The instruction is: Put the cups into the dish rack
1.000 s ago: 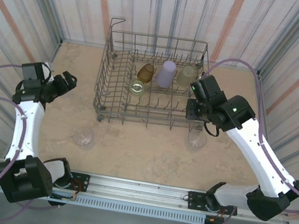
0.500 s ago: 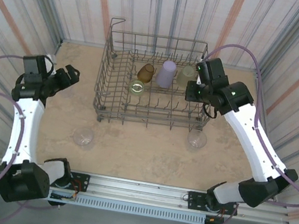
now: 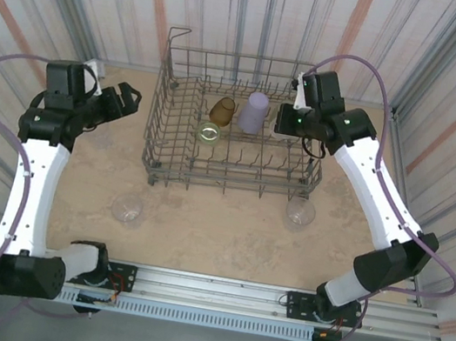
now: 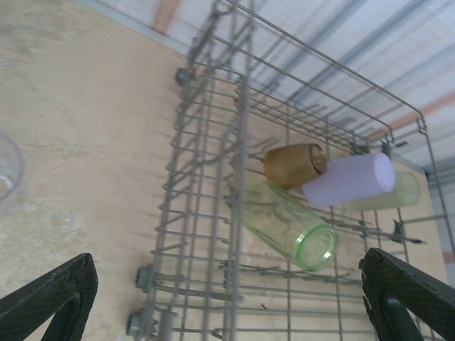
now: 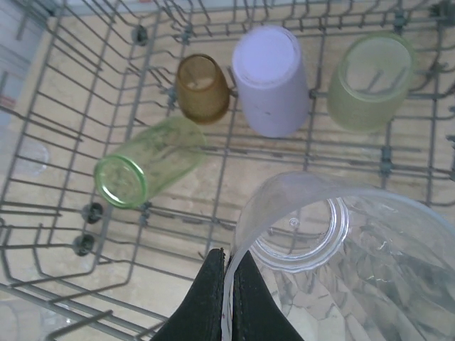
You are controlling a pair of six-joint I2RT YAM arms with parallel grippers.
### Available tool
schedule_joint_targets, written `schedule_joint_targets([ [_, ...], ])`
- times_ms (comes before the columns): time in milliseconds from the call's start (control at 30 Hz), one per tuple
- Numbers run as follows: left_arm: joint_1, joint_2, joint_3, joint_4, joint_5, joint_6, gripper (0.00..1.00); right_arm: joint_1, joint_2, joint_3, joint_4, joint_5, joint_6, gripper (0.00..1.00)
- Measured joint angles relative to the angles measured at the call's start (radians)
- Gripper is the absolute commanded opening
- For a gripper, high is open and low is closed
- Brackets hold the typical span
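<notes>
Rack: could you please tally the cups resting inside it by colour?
Amber cup: 1
Lavender cup: 1
Green cup: 1
Yellow-green cup: 1
Total: 4

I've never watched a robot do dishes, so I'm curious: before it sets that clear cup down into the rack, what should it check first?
1. Grip: right gripper is shut on the clear cup at its rim: ok.
2. Position: the cup hangs over the dish rack: ok.
3. Landing spot: the wires below look bare, but they are seen through the cup: cannot tell.
4. Neighbours: lavender cup and amber cup sit clear of it: ok.
5. Green cup stands about upright: ok.
6. Left gripper is open, off to the rack's left: ok.
</notes>
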Motion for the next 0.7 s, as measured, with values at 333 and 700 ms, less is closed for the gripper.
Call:
schedule_joint_targets([
  [333, -0.119, 0.051, 0.071, -0.036, -0.008, -0.019, 0.99, -0.024, 0.025, -0.027, 0.191, -0.188, 0.013, 0.00],
  [700, -0.227, 0.103, 0.127, -0.032, -0.018, -0.060, 0.99, -0.053, 0.039, -0.227, 0.500, -0.368, 0.173, 0.00],
])
